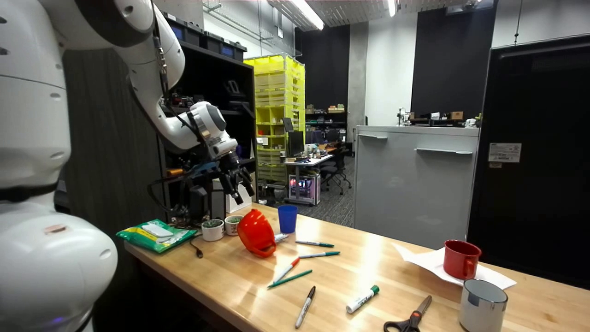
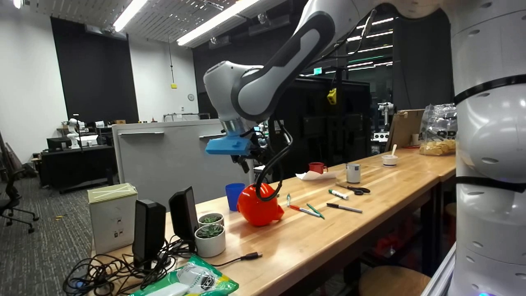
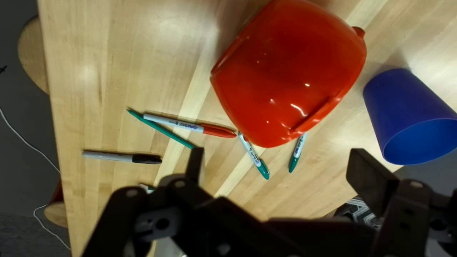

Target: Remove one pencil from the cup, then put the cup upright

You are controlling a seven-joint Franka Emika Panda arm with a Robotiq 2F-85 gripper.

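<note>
Currently, your gripper (image 3: 281, 167) stands above the wooden surface (image 1: 378, 267) with its fingers wide apart and nothing between them. The red-orange cup (image 3: 289, 75) lies tipped on that surface, between the two long edges and toward the short end that carries the potted succulents (image 2: 210, 243). The blue tumbler (image 3: 400, 110) stands just beside it, close to the long edge that faces the grey cabinet (image 1: 415, 189).

Set up the coming move from this relation: the red-orange cup lies below your fingertips and, in the wrist view, off toward the top of that view rather than in the gap between the fingers. Both exterior views likewise place it beneath the gripper, without visible contact. Its body sits slanted to the line joining the fingertips and looks nearly as broad as long; you cannot confirm its long axis or the direction of its mouth.

The green pencil (image 1: 290, 279) lies loose on the surface, apart from the cup, toward the long edge nearest the robot base (image 1: 50, 263). Treat removal as probably complete and righting the cup as the outstanding step; the interior is hidden from you, so verify.

Before lowering, you will likely need to shift the gripper over the cup and rotate it to match the sides. Caution: one finger appears close to the blue tumbler in the wrist view, so a wide descent could knock it.
</note>
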